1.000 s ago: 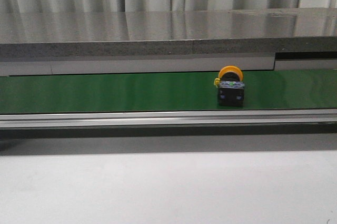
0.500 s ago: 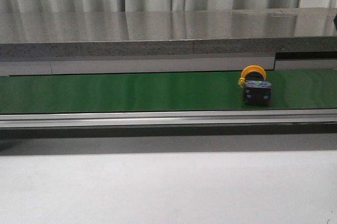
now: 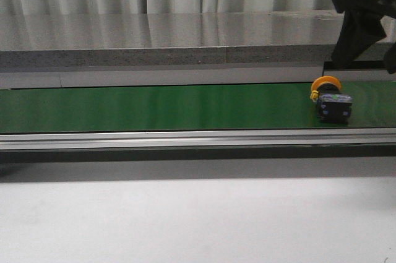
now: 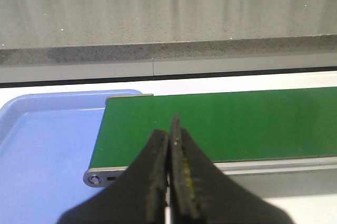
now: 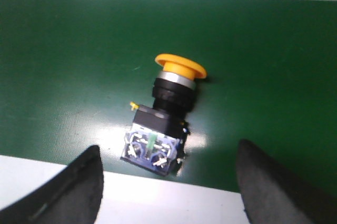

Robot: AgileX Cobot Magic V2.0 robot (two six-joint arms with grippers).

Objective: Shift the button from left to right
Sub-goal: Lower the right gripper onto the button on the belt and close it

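Right pincer [image 5: 167,182] spread wide over the button [image 5: 166,116], not touching | your left pincer [image 4: 169,155] pressed shut, holds nothing | only left wrist shows blue tray [image 4: 42,145] | button lies on green belt's [image 3: 154,107] right end

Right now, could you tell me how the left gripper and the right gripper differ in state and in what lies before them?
The left gripper is shut, fingers pressed together; the right gripper is open, fingers spread wide. The left gripper faces bare green belt beside a blue tray; the right gripper has the button lying on its side between its fingers, untouched. Both have dark fingers and hold nothing.
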